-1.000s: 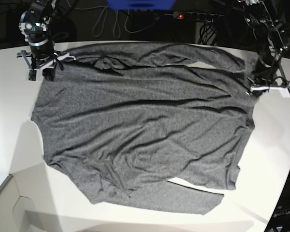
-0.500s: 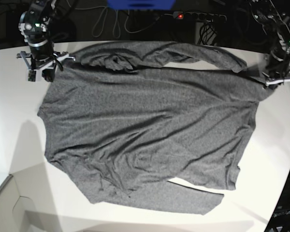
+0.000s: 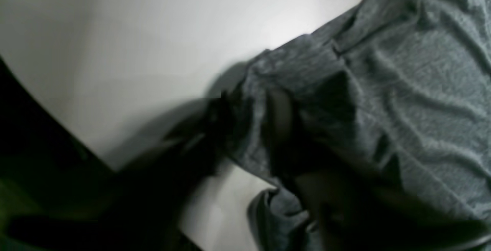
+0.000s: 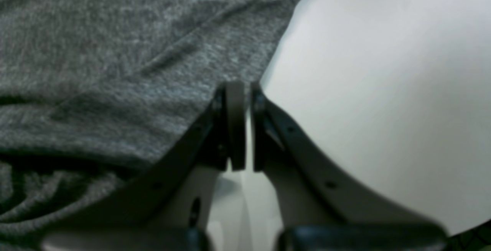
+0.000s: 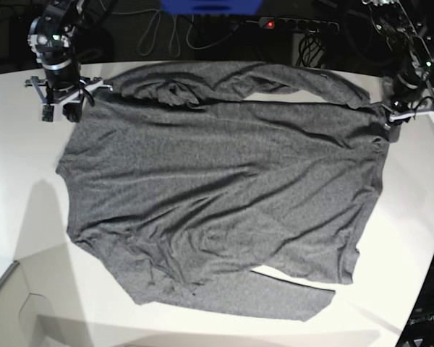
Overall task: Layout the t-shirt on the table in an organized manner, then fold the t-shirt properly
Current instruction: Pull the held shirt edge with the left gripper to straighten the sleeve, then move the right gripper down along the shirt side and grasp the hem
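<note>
Across the table the t-shirt lies spread; right gripper pinched together at its corner, left gripper's jaw state unclear.

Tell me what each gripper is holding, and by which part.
Right gripper is shut at a corner edge of the t-shirt; a pinch on the cloth cannot be confirmed. Left gripper sits at another corner, too blurred to tell.
</note>
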`<state>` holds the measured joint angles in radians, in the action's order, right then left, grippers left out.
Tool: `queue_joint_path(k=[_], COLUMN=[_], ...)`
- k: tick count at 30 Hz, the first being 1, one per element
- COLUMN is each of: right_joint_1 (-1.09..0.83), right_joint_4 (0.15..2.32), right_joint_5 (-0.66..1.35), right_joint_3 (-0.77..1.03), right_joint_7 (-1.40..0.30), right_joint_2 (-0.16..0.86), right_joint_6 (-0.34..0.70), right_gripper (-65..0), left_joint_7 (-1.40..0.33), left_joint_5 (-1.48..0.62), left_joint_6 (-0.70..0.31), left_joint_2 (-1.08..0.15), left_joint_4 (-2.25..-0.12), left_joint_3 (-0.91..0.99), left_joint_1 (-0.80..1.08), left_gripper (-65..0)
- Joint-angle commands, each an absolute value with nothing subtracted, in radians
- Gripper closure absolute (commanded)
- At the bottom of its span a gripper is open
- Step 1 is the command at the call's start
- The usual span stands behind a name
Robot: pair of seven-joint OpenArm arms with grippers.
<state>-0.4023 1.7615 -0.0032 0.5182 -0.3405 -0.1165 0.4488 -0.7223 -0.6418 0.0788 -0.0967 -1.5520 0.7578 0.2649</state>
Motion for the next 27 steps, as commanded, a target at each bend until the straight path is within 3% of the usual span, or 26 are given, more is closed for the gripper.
queue_joint_path(k=[1, 4, 11, 18, 27], right_joint_1=[-0.401, -0.401, -0.337, -0.128, 0.364], right_joint_4=[1.782, 1.787, 1.883, 1.804, 1.213], right_joint_5=[0.005, 0.005, 0.005, 0.004, 0.004], right_joint_3=[0.519, 0.519, 0.516, 0.420, 0.266], right_joint_7=[-0.315, -0.312, -0.318, -0.429, -0.509], right_joint_2=[-0.113, -0.113, -0.099, 0.016, 0.191], right_joint_6=[0.450, 0.452, 0.456, 0.610, 0.615], right_gripper=[-1.5, -1.5, -1.4, -1.4, -1.5], left_joint_7=[-0.710, -0.710, -0.710, -0.710, -0.710], left_joint_5=[-0.648, -0.679, -0.831, -0.846, -0.846], left_joint_6=[0.073, 0.073, 0.073, 0.073, 0.073], left_joint_2=[-0.108, -0.108, -0.114, -0.116, -0.110], left_joint_4=[-1.573, -1.587, -1.624, -1.658, -1.748], left_joint_3=[0.763, 0.768, 0.825, 0.880, 0.881], left_joint_1=[0.265, 0.271, 0.294, 0.292, 0.387], left_gripper=[-24.0, -30.0, -30.3, -30.3, -30.5])
